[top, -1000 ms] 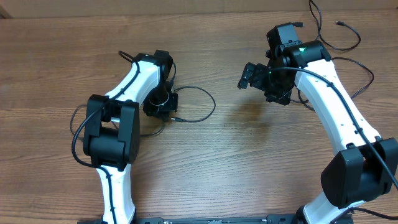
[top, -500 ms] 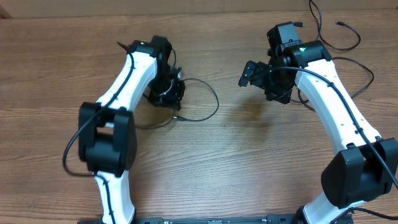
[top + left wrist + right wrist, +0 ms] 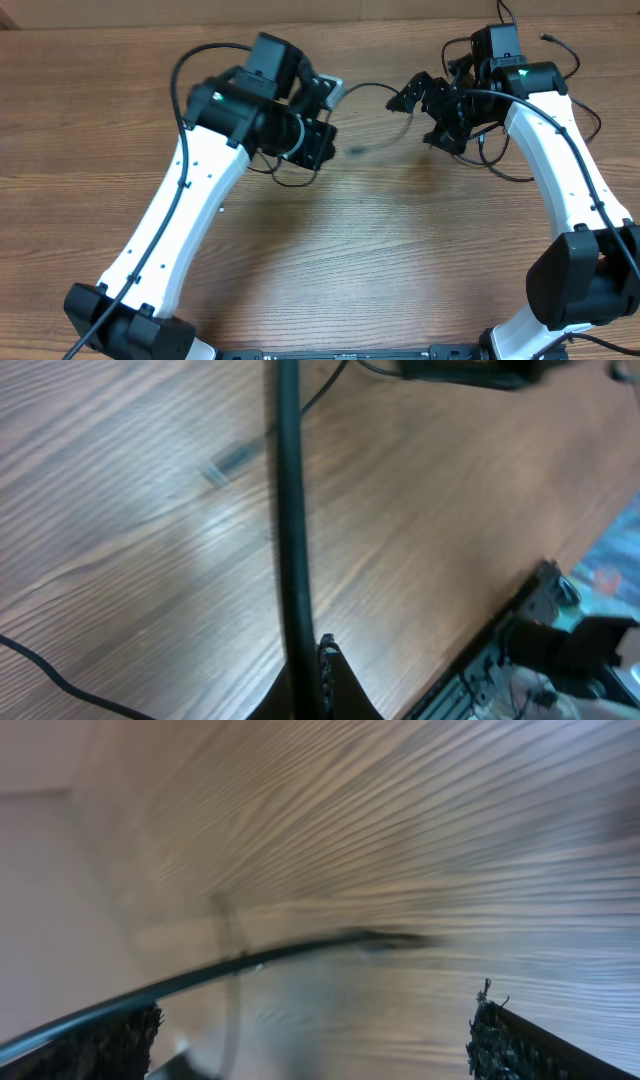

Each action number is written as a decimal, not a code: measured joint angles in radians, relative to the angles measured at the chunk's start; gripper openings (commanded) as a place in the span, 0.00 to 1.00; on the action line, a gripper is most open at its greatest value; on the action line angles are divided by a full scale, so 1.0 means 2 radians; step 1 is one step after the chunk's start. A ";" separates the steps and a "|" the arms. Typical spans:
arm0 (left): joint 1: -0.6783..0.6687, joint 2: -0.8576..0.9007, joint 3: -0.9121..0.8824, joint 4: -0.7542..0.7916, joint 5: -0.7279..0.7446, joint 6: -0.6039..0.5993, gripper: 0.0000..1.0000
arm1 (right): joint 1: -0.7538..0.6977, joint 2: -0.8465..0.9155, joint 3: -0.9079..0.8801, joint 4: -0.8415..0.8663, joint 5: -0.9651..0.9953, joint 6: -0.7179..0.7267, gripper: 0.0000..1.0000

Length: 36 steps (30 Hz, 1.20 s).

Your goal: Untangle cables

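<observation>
Wooden desk (image 3: pixel 350 270) lies beneath both raised arms. Left jaws are clenched on a thin black cable (image 3: pixel 368 88) that spans the air toward the right jaws, which are spread wide with the strand passing between them. More cables (image 3: pixel 548 38) lie loose at the far right.

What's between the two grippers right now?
A thin black cable spans the gap, from the shut left gripper to the open right gripper; the overhead view shows it.
</observation>
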 measured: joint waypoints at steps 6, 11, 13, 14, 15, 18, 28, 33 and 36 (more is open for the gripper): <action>-0.042 0.001 0.000 0.002 -0.042 -0.001 0.04 | -0.001 0.000 0.000 0.006 -0.073 0.002 1.00; -0.042 0.001 0.000 0.002 -0.053 -0.002 0.04 | -0.004 0.000 0.000 0.020 -0.129 0.002 1.00; -0.043 0.001 0.000 0.002 -0.053 -0.002 0.04 | -0.005 0.000 0.000 0.028 -0.151 0.002 1.00; -0.043 0.001 0.000 0.002 -0.053 -0.002 0.04 | -0.005 0.000 0.000 0.032 -0.167 0.002 1.00; -0.043 0.001 0.000 0.002 -0.053 -0.002 0.04 | -0.005 0.000 0.000 0.034 -0.181 0.002 1.00; -0.043 0.001 0.000 0.004 -0.053 -0.002 0.04 | -0.005 0.000 0.000 0.043 -0.214 0.002 1.00; -0.048 0.001 0.000 0.014 -0.030 -0.002 0.04 | 0.006 0.000 0.000 0.066 -0.243 0.018 0.75; -0.056 0.001 0.000 0.015 -0.028 -0.002 0.04 | 0.010 0.000 0.000 0.075 -0.246 0.036 0.49; -0.058 0.001 0.000 0.015 -0.028 -0.002 0.04 | 0.010 0.000 0.000 0.078 -0.248 0.040 0.35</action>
